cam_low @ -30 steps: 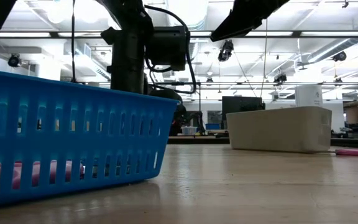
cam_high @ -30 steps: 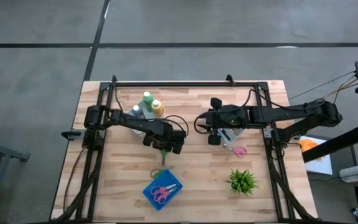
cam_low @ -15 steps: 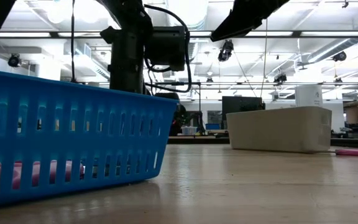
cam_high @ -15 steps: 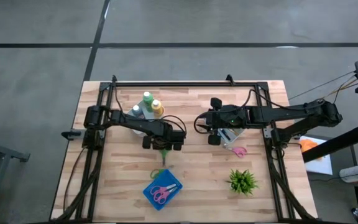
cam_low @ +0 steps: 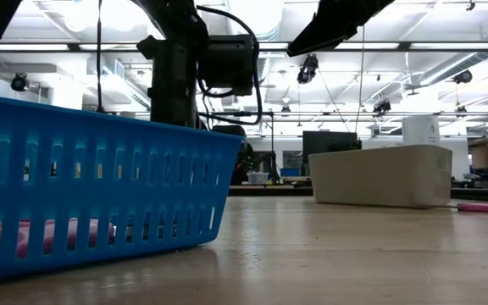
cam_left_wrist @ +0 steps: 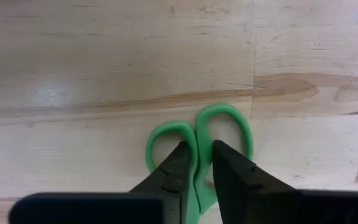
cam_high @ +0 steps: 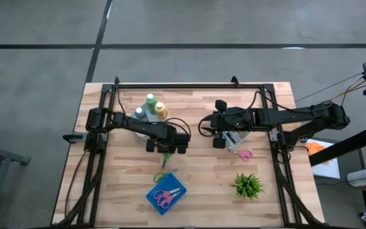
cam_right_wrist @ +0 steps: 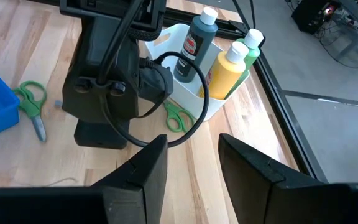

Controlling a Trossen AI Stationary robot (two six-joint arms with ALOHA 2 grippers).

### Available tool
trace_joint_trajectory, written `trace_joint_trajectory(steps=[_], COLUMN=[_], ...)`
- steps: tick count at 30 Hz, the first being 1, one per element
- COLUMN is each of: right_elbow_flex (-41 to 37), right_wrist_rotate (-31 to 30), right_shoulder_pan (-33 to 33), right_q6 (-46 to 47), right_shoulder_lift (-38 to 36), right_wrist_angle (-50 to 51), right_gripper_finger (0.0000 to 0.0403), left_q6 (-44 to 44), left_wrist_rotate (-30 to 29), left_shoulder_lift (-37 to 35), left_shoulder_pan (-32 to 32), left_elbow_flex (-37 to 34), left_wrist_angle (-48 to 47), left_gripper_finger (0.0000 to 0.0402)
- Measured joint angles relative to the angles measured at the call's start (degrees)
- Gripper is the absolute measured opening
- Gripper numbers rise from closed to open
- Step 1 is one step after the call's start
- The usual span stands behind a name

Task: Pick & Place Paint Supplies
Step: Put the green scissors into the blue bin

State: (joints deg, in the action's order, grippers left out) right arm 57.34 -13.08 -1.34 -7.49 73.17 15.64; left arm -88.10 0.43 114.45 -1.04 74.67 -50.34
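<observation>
Left gripper (cam_left_wrist: 196, 163) pinches the green scissors (cam_left_wrist: 199, 146) at the handle junction; squeeze fully, lift straight.

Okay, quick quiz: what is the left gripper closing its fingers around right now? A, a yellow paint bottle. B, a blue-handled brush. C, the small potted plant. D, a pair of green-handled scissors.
D: in the left wrist view the left gripper has its two dark fingers either side of the shank of the green-handled scissors lying on the wooden table.
</observation>
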Motion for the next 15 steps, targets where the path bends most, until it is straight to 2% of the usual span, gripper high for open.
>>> trace_joint_trajectory(steps=[4, 15], right_elbow_flex=[0.0, 0.0], right_wrist_rotate=[0.0, 0.0], right_shoulder_pan=[0.0, 0.0], right_q6=[0.0, 0.0], right_shoulder_lift=[0.0, 0.0], right_wrist_angle=[0.0, 0.0], right_gripper_finger=[0.0143, 0.0143], left_q6=[0.0, 0.0], left_wrist_rotate=[0.0, 0.0], left_shoulder_lift=[0.0, 0.0], left_shoulder_pan=[0.0, 0.0], left_elbow_flex=[0.0, 0.0], left_wrist_angle=[-0.1, -0.1], left_gripper_finger=[0.0045, 0.0042])
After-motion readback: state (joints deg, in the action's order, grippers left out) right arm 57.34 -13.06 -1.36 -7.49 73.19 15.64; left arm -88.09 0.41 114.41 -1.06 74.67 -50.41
